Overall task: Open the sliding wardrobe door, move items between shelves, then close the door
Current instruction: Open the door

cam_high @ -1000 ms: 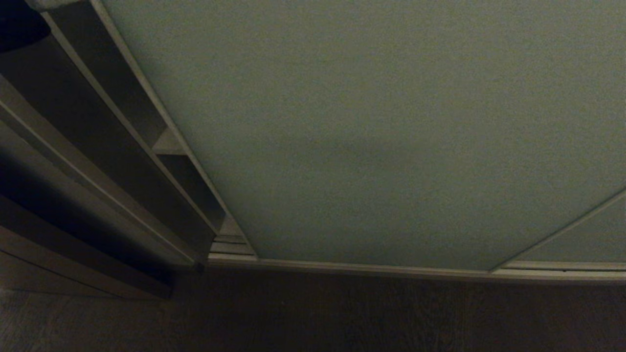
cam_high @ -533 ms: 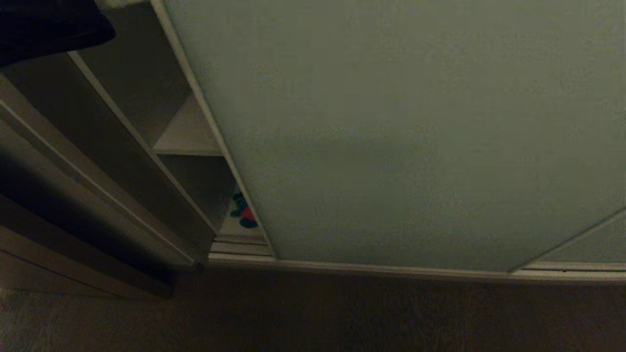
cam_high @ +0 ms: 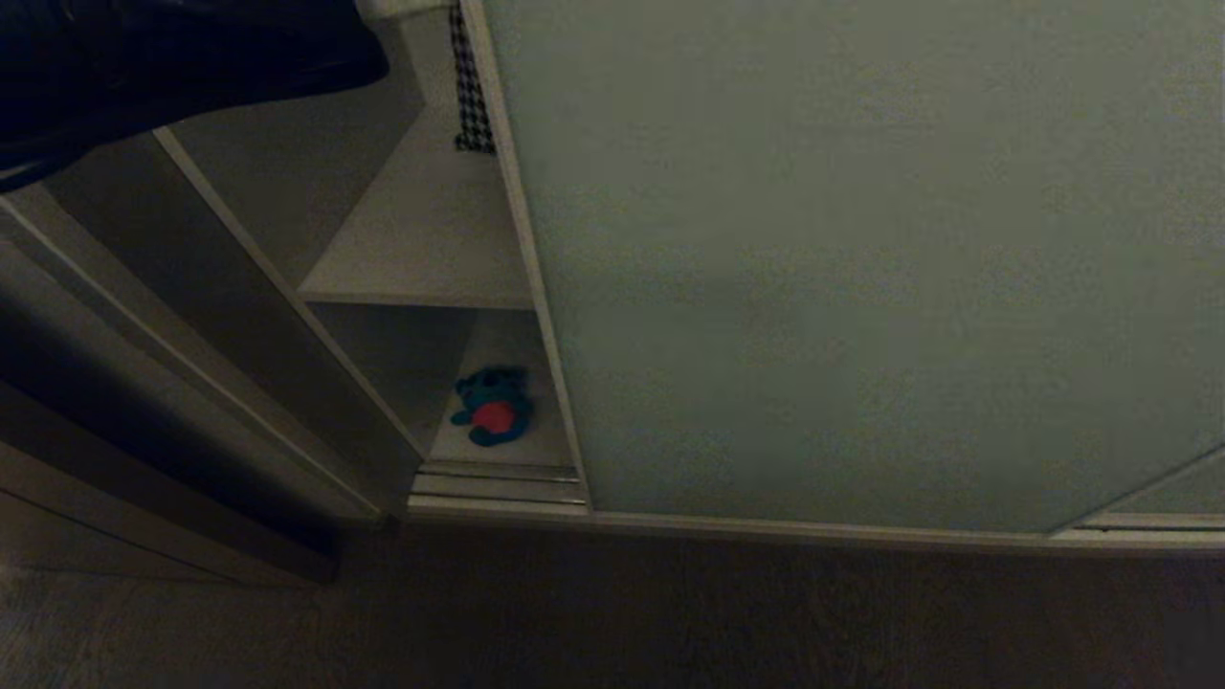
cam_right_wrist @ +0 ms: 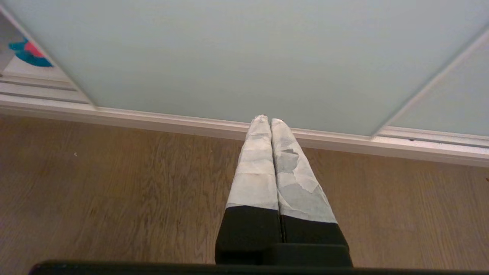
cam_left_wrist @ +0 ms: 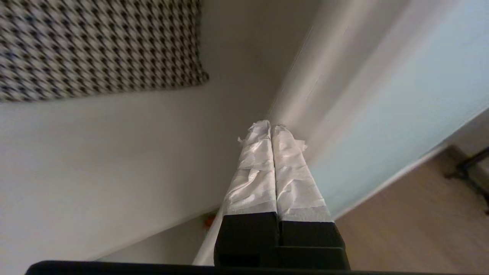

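Door (cam_high: pixel 861 268): tall rigid pale panel, partly slid aside on floor track; gap at its left edge shows shelf (cam_high: pixel 421 249), cushion (cam_high: pixel 469 86) at shelf's back, teal bear (cam_high: pixel 493 407) on lower board just beside door edge. Likely stiff, smooth-faced, no handle seen; push on framed edge rather than slick face. Left gripper (cam_left_wrist: pixel 271 126) jaws pressed together, tips at door edge. Right gripper (cam_right_wrist: pixel 266 119) parked low before door, jaws together, empty.

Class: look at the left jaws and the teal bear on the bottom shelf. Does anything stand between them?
Yes. The left gripper, jaws shut, is up at the door edge above the upper shelf. That board lies between it and the bear below. The door's gap is narrow too.
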Controlling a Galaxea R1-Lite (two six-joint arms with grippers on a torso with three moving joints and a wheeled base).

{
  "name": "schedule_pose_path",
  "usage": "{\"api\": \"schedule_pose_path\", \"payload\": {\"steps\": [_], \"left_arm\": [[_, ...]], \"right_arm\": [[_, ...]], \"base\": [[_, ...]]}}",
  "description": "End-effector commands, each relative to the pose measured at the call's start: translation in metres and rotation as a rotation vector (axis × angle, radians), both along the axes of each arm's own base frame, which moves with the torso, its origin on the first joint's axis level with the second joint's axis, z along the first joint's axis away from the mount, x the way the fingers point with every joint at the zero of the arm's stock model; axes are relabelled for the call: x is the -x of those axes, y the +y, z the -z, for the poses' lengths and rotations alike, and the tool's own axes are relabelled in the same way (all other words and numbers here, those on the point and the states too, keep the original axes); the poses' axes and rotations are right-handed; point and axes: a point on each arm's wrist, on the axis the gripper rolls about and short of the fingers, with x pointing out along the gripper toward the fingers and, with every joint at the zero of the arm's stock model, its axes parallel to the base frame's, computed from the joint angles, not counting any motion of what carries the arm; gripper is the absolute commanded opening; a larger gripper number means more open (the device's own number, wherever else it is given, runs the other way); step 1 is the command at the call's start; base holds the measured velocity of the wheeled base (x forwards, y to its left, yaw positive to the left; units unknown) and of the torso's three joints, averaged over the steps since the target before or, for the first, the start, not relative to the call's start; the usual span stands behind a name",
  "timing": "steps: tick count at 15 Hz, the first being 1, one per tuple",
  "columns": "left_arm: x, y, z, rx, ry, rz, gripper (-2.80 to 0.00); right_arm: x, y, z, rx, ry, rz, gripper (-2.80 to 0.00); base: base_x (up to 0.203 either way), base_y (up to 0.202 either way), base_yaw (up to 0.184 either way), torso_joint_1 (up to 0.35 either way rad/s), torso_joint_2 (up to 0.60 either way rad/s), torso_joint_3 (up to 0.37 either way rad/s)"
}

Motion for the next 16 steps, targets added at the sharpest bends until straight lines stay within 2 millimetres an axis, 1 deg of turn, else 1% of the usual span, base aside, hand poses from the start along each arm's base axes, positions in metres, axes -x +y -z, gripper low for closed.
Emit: {"api": "schedule_pose_path", "payload": {"steps": [1, 4, 7, 9, 10, 11, 13, 14, 15, 16], "left_arm": [[-0.003, -0.013, 0.000, -0.002, 0.005, 0.048, -2.80], [0.005, -0.022, -0.004, 0.012, -0.002, 0.099, -2.80], [0.023, -0.031, -0.007, 0.047, 0.050, 0.183, -2.80], [0.027, -0.027, -0.006, 0.051, 0.061, 0.169, -2.80], [0.028, -0.023, -0.005, 0.058, 0.063, 0.115, -2.80], [0.022, -0.014, -0.003, 0.062, 0.066, 0.031, -2.80], [0.017, 0.011, 0.000, 0.065, 0.063, -0.149, -2.80], [0.022, 0.028, 0.002, 0.067, 0.057, -0.230, -2.80], [0.030, 0.039, 0.007, 0.063, 0.064, -0.277, -2.80], [0.043, 0.053, 0.012, 0.065, 0.061, -0.338, -2.80]], "right_arm": [[0.000, 0.000, 0.000, 0.001, -0.004, 0.000, -2.80], [0.000, 0.000, 0.000, 0.001, -0.004, 0.000, -2.80], [0.000, 0.000, 0.000, 0.001, -0.004, 0.000, -2.80], [0.000, 0.000, 0.000, 0.001, -0.004, 0.000, -2.80], [0.000, 0.000, 0.000, 0.001, -0.004, 0.000, -2.80], [0.000, 0.000, 0.000, 0.001, -0.004, 0.000, -2.80], [0.000, 0.000, 0.000, 0.001, -0.004, 0.000, -2.80], [0.000, 0.000, 0.000, 0.001, -0.004, 0.000, -2.80], [0.000, 0.000, 0.000, 0.001, -0.004, 0.000, -2.80], [0.000, 0.000, 0.000, 0.001, -0.004, 0.000, -2.80]], "base": [[0.000, 0.000, 0.000, 0.000, 0.00, 0.000], [0.000, 0.000, 0.000, 0.000, 0.00, 0.000], [0.000, 0.000, 0.000, 0.000, 0.00, 0.000], [0.000, 0.000, 0.000, 0.000, 0.00, 0.000], [0.000, 0.000, 0.000, 0.000, 0.00, 0.000], [0.000, 0.000, 0.000, 0.000, 0.00, 0.000], [0.000, 0.000, 0.000, 0.000, 0.00, 0.000], [0.000, 0.000, 0.000, 0.000, 0.00, 0.000], [0.000, 0.000, 0.000, 0.000, 0.00, 0.000], [0.000, 0.000, 0.000, 0.000, 0.00, 0.000]]}}
